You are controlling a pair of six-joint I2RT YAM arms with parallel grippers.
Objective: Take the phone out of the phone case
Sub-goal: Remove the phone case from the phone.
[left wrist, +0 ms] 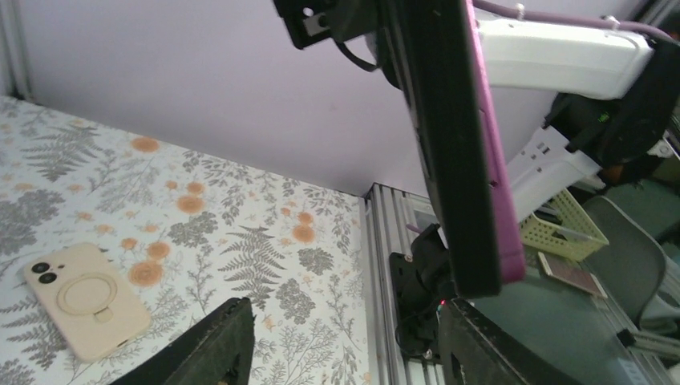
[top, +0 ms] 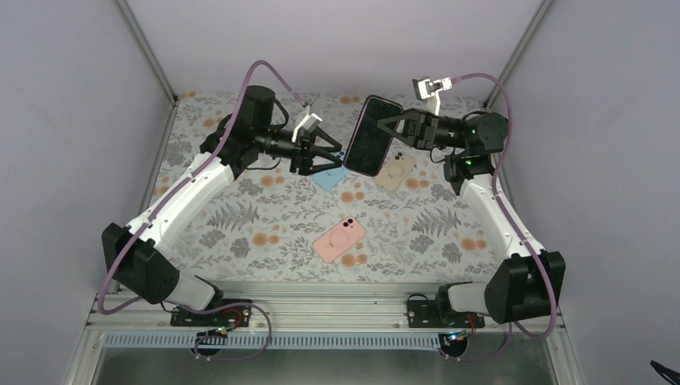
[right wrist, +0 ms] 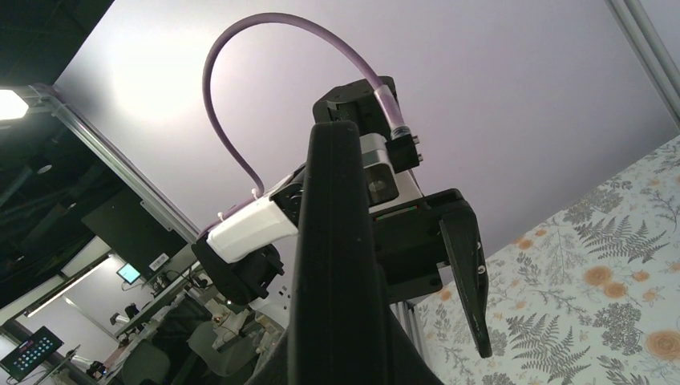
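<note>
We see the right gripper [top: 390,128] clamped on the phone [top: 371,136], holding it up off the table [top: 265,216] with the dark screen tilted toward the overhead camera. The phone sits inside its purple case [left wrist: 499,176], whose rim runs down the edge facing the left gripper [top: 333,158].

The left gripper is about half open with nothing between its jaws. It hangs just beside the phone's lower end, on the side opposite the right gripper. From the left wrist, one of its fingers [left wrist: 220,345] is well clear of the phone and the other lies right under the phone's bottom corner. We cannot tell whether that one touches it, since the corner hides the gap.

Under the left gripper lies a blue case [top: 325,181]. A beige case [left wrist: 84,301] lies under the right gripper, back up. A pink case [top: 339,240] lies nearer the arm bases, well apart from both grippers.
</note>
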